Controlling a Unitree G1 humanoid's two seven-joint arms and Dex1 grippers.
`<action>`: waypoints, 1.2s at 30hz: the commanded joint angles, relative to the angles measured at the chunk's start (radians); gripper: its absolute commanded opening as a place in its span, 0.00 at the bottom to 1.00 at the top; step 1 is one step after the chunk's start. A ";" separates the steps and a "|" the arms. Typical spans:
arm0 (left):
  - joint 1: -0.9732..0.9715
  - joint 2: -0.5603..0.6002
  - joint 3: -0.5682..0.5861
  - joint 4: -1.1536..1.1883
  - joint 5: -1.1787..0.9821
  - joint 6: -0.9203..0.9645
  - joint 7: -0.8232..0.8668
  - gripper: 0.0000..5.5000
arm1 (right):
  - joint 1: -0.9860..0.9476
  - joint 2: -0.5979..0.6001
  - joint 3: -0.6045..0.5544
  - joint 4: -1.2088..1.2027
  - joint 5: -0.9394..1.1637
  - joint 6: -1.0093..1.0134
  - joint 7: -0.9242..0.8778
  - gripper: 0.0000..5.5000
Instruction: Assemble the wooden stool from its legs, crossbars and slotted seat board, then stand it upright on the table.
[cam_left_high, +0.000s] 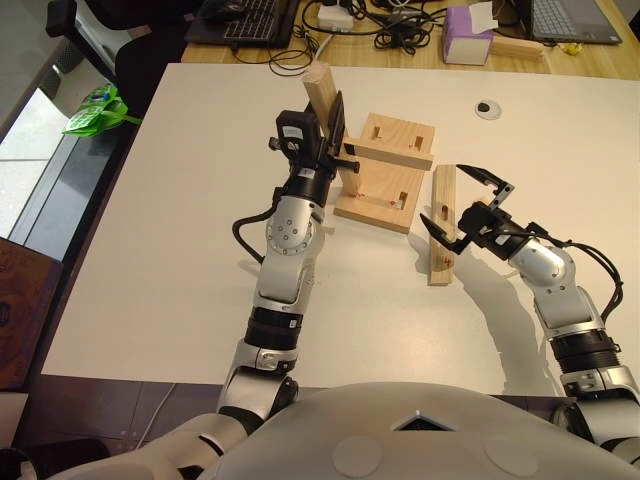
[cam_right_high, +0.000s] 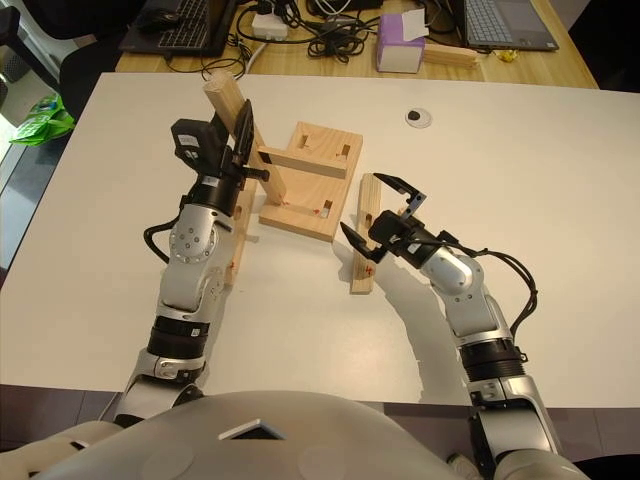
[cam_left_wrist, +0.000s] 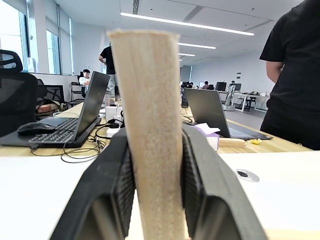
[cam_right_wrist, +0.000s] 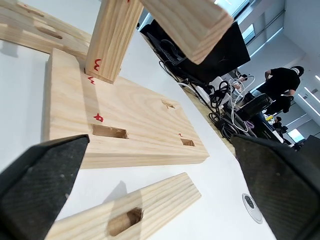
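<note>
On the white table (cam_left_high: 150, 250), the right gripper (cam_left_high: 441, 192) hovers with its 2 fingers spread wide over 1 loose stool leg (cam_left_high: 439, 265) lying flat, just right of the slotted seat board (cam_left_high: 385, 207). The board lies flat mid-table. At its left edge the left gripper (cam_left_high: 331, 125) pinches a second leg (cam_left_high: 320, 88), tilted, its lower end planted on the board. A crossbar (cam_left_high: 395, 155) juts from that leg above the board. Beyond sit a cable grommet (cam_left_high: 485, 108), a purple tissue box (cam_left_high: 467, 32) and a keyboard (cam_left_high: 250, 20).
</note>
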 joint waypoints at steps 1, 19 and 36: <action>0.179 -0.018 0.039 0.188 -0.071 0.309 -0.009 0.19 | 0.002 0.002 0.001 -0.011 -0.008 -0.004 -0.012 0.98; 0.147 0.050 -0.059 0.197 0.070 0.237 -0.031 0.19 | -0.244 0.226 -0.026 0.220 0.262 0.245 0.104 0.80; 0.144 0.036 -0.036 0.167 0.025 0.271 -0.030 0.19 | -0.221 0.142 0.159 0.229 0.102 0.564 0.244 0.21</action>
